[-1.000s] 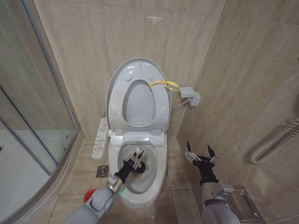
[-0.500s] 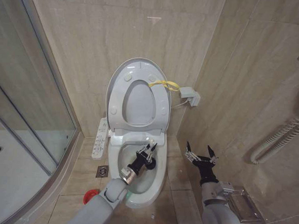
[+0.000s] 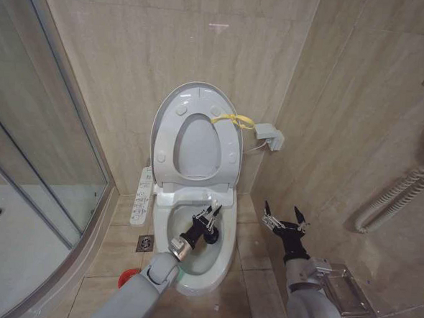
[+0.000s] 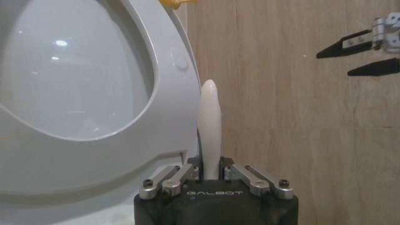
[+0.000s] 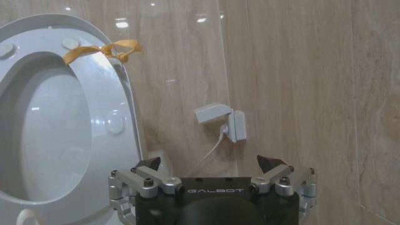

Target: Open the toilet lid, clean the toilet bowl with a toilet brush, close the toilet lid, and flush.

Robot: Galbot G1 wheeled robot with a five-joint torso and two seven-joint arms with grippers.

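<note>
Head view: the lid [image 3: 197,133] stands raised against the wall at upper centre, the seat [image 3: 171,138] up against it, with a yellow loop [image 3: 232,119] at its right edge. Below it, at lower centre, the bowl [image 3: 224,248] is open. The left gripper [image 3: 208,221] reaches up from the bottom edge over the bowl, its fingers closed on the brush [image 3: 209,231], whose dark head sits just beneath them inside the bowl. A red holder [image 3: 127,277] sits on the floor at lower left of the bowl. A button panel [image 3: 143,196] runs along the bowl's left side. The right gripper [image 3: 285,222] hangs to the right of the bowl, in front of the right-hand wall, its fingers spread apart and holding nothing.

Left wrist view: the gripper's fingers [image 4: 166,176] clamp the white brush handle [image 4: 208,129], which rises at centre frame. The raised lid and seat fill the left half. The right gripper's dark fingertips [image 4: 350,40] show at upper right.

Right wrist view: the fingers [image 5: 145,165] stand wide apart at the bottom. The lid [image 5: 93,84] occupies the left, the yellow loop [image 5: 103,50] at upper left, and a white wall box [image 5: 224,119] sits at centre.
</note>
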